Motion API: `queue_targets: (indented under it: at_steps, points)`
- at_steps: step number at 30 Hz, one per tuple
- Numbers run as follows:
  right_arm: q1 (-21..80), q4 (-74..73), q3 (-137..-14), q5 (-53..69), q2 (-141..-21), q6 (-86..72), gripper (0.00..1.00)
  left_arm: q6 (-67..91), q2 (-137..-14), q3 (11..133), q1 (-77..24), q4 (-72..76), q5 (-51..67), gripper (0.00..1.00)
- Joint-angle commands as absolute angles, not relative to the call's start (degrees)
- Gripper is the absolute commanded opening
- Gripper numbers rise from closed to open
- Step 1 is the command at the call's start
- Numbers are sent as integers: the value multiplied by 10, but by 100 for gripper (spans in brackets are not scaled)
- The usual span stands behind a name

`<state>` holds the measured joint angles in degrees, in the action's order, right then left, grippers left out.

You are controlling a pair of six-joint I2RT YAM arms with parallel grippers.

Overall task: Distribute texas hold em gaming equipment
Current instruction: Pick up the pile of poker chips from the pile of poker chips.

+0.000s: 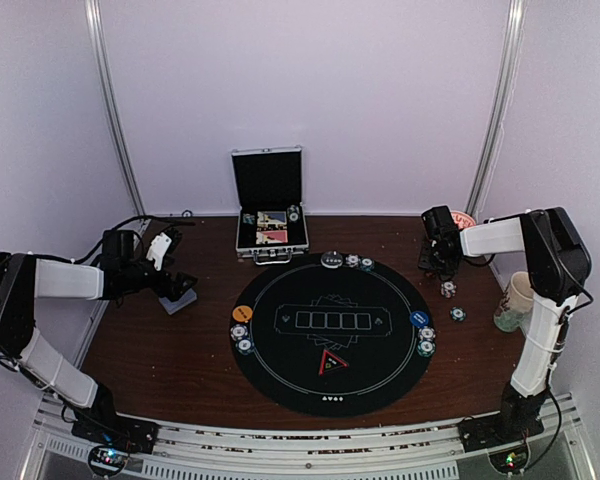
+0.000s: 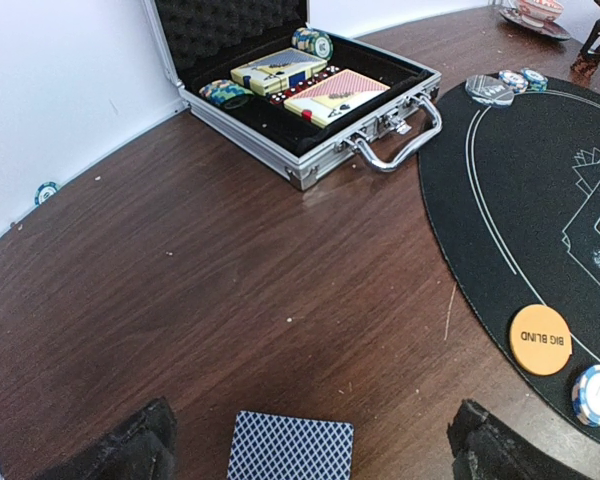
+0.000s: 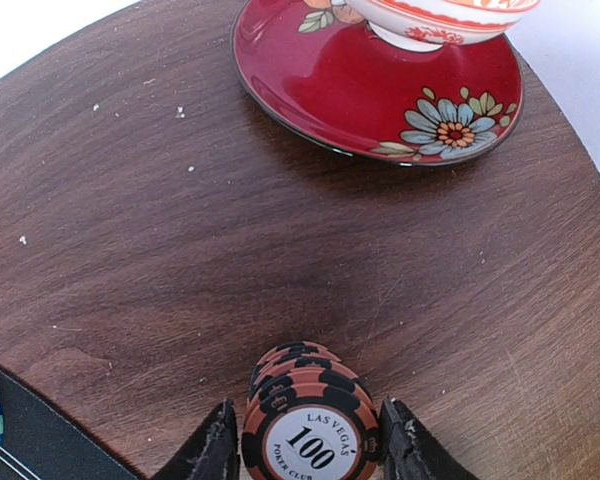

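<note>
Three button discs lie on the round black mat (image 1: 280, 375): orange disc (image 1: 242, 313), black disc (image 1: 331, 259), blue disc (image 1: 418, 318), each with two poker chips (image 1: 238, 333) beside it. Two loose chips (image 1: 448, 288) lie on the table (image 1: 140, 340) right of the mat. A deck of cards lies face down between the wide-spread fingers of the left gripper (image 2: 312, 435). Right gripper (image 3: 308, 445): jaws pressed on both sides of one red chip stack (image 3: 305, 400) near a red saucer (image 3: 380, 90). Open silver case (image 2: 310, 165): two card boxes.
</note>
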<state>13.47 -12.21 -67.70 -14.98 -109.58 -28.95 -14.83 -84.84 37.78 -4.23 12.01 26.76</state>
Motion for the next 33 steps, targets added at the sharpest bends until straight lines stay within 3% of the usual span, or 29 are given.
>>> queue_targets:
  at_steps: [1, 10, 15, 33]
  points:
    - [131, -124, -690, -149, -1105, -297, 44, -150, -853, 388, -40, 140, 265, 98]
    - [131, -127, -691, -147, -1106, -297, 40, -150, -852, 387, -40, 140, 264, 98]
    - [131, -127, -692, -147, -1104, -296, 32, -150, -851, 387, -40, 140, 264, 98]
    - [139, -123, -656, -135, -1020, -303, 29, -149, -850, 387, -40, 140, 261, 98]
